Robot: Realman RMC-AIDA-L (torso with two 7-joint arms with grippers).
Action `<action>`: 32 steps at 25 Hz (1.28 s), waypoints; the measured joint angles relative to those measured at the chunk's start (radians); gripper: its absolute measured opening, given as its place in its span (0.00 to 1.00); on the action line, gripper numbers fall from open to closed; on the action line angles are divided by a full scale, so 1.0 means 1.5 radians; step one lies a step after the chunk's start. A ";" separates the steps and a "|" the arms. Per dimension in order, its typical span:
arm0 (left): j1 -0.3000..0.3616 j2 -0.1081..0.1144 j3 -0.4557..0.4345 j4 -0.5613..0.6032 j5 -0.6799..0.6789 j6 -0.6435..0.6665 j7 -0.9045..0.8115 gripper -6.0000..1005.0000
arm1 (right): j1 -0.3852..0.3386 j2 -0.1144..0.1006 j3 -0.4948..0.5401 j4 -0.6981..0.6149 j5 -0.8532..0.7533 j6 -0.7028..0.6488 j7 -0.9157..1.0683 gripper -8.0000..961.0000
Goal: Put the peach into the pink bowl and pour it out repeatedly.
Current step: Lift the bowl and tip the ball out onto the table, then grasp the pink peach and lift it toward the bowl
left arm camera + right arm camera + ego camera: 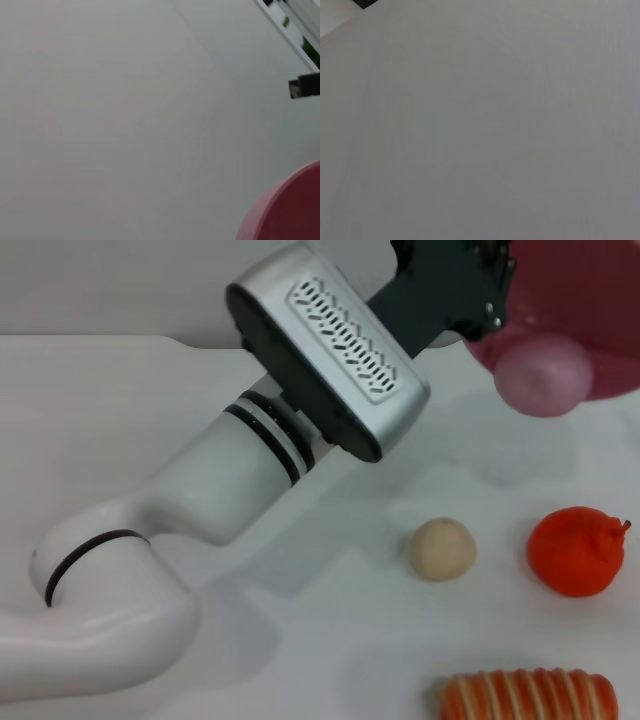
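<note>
- Head view: the left tool (470,290) grips the rim of the pink bowl (590,310), raised and tipped; whether its fingers are clamped cannot be told.
- The peach (543,375) sits at the bowl's lower lip, tumbling toward the desk (130,410), just beside the tool.
- The right tool is out of sight.

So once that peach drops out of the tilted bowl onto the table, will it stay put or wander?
Probably wander. The peach looks round and smooth, so it should roll on the flat white table. It looks matte, so likely not slippery to grip. The left gripper is at the rim of the pink bowl.
</note>
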State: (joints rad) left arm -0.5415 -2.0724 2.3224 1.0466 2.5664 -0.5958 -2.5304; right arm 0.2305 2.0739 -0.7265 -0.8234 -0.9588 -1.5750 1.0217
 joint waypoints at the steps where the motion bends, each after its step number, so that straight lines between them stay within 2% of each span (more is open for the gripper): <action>1: 0.000 0.000 0.002 -0.002 -0.001 -0.008 -0.002 0.05 | 0.000 0.000 0.000 0.000 0.000 0.000 0.000 0.52; 14: -0.014 -0.003 0.009 -0.004 -0.003 -0.008 -0.008 0.05 | -0.014 -0.003 0.003 -0.015 -0.005 0.002 0.003 0.52; 16: -0.017 -0.003 -0.003 -0.002 -0.004 0.015 -0.018 0.05 | -0.016 -0.003 0.002 -0.014 -0.009 0.003 0.004 0.51; 21: -0.061 -0.002 -0.094 0.014 -0.022 0.190 -0.084 0.05 | -0.019 -0.003 -0.003 -0.022 -0.042 0.003 0.038 0.52; 22: -0.061 -0.002 -0.094 0.014 -0.022 0.190 -0.084 0.05 | -0.017 -0.003 -0.003 -0.027 -0.059 0.003 0.050 0.52; 23: -0.098 -0.001 -0.178 0.019 -0.055 0.335 -0.097 0.05 | -0.015 -0.003 -0.003 -0.033 -0.078 0.003 0.061 0.52; 25: -0.123 -0.001 -0.240 0.019 -0.080 0.437 -0.099 0.05 | -0.009 -0.002 -0.003 -0.063 -0.145 0.003 0.097 0.52; 26: -0.141 0.001 -0.283 0.016 -0.093 0.495 -0.100 0.05 | -0.009 -0.002 -0.003 -0.063 -0.145 0.003 0.097 0.52; 27: -0.141 0.001 -0.283 0.016 -0.093 0.495 -0.100 0.05 | -0.005 -0.002 -0.005 -0.075 -0.170 0.002 0.116 0.52; 28: -0.188 0.003 -0.405 -0.008 -0.114 0.641 -0.097 0.05 | -0.001 -0.002 -0.007 -0.088 -0.195 0.003 0.140 0.52; 30: -0.215 0.005 -0.489 -0.030 -0.114 0.740 -0.090 0.05 | 0.012 -0.002 -0.020 -0.134 -0.282 0.003 0.215 0.52; 32: -0.256 0.011 -0.638 -0.053 -0.090 0.892 -0.061 0.05 | 0.019 -0.001 -0.026 -0.155 -0.322 0.003 0.248 0.52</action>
State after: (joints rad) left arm -0.9258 -2.0566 1.3661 0.9671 2.4308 0.7425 -2.6220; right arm 0.2586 2.0720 -0.7660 -1.0559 -1.4423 -1.5712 1.3940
